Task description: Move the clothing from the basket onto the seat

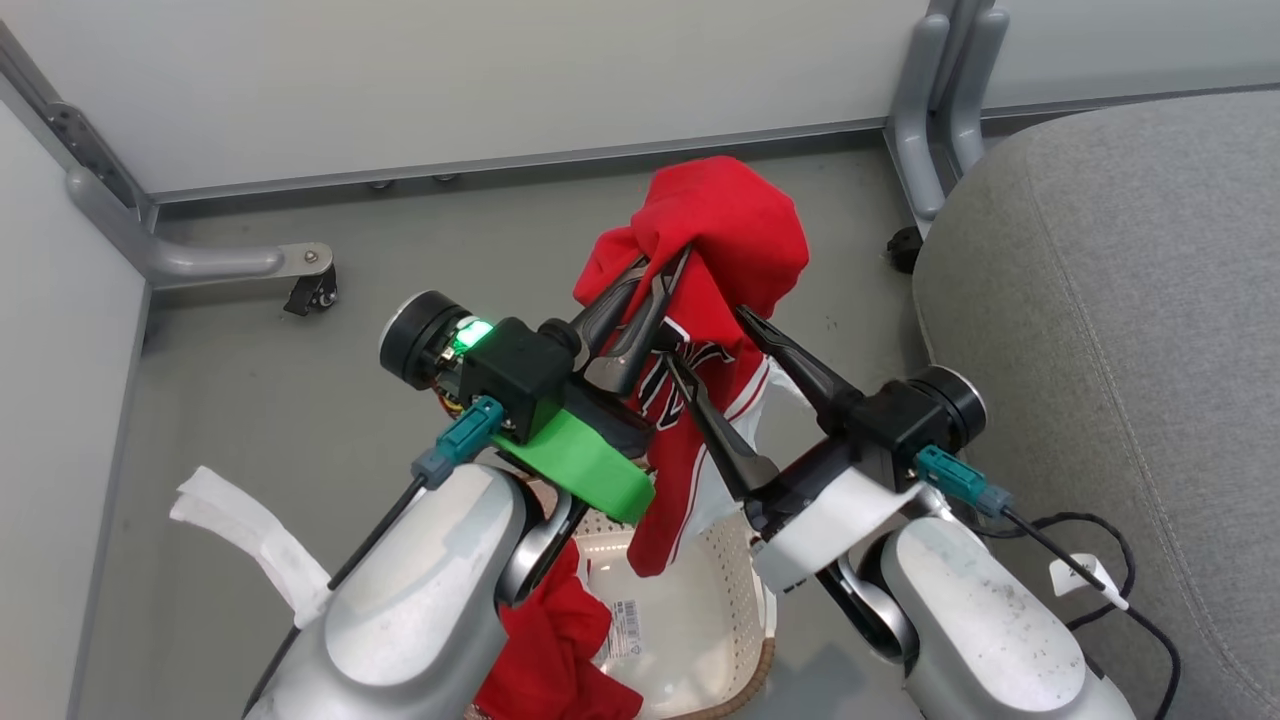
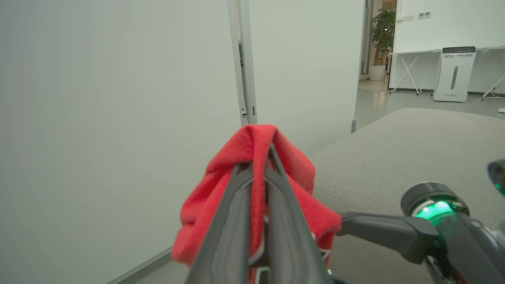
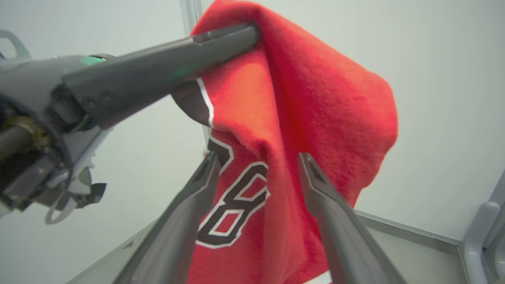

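A red lettered garment (image 1: 735, 240) is hanging in mid-air, its tail dangling over the cream basket (image 1: 745, 590) at six o'clock; the left gripper (image 1: 662, 262) is pinching its top fold, jaws closed on the cloth; the right gripper (image 1: 708, 336) is straddling the hanging cloth with jaws wide apart, gripping nothing; a second red garment (image 1: 550, 640) is lying in the basket at seven o'clock; the grey seat (image 1: 1120, 300) is lying at three o'clock; lifting the tail clear of the basket before swinging toward three o'clock is looking wise
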Robot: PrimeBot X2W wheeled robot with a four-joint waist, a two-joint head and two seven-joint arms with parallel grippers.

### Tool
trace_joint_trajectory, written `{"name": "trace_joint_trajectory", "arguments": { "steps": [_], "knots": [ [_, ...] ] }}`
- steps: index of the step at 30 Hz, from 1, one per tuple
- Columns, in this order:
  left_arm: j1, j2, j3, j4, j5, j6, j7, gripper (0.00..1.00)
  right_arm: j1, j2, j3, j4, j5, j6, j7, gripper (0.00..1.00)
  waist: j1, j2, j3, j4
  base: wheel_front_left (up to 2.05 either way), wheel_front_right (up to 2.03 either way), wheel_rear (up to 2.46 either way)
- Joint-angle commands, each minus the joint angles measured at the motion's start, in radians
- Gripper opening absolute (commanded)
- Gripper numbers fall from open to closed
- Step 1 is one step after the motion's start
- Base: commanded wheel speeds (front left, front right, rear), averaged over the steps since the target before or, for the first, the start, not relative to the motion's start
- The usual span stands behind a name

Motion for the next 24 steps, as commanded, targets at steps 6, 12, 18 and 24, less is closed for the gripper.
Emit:
{"name": "trace_joint_trajectory", "arguments": {
  "steps": [6,12,18,24],
  "knots": [
    [-0.031,-0.019,-0.023,0.011,-0.003,-0.01,-0.014,0.0,-0.064,-0.003,0.048,0.074,0.042,-0.001,-0.005,1.0,0.0,0.0082,0.019,0.017,0.0,0.0,0.0],
    [-0.041,-0.037,-0.045,0.018,-0.011,-0.015,-0.019,0.0,-0.095,-0.003,0.045,0.129,0.073,-0.001,-0.005,1.0,0.0,0.0082,0.025,0.032,0.0,0.0,0.0],
    [-0.044,-0.047,-0.063,0.016,-0.016,-0.018,-0.025,0.0,-0.111,-0.003,0.046,0.193,0.08,-0.001,-0.005,0.0,0.0,0.0082,0.024,0.038,0.0,0.0,0.0],
    [-0.038,-0.04,-0.064,0.018,-0.017,-0.013,-0.027,0.0,-0.101,-0.003,0.043,0.201,0.089,-0.001,-0.005,0.0,0.0,0.0082,0.014,0.03,0.0,0.0,0.0]
  ]
}}
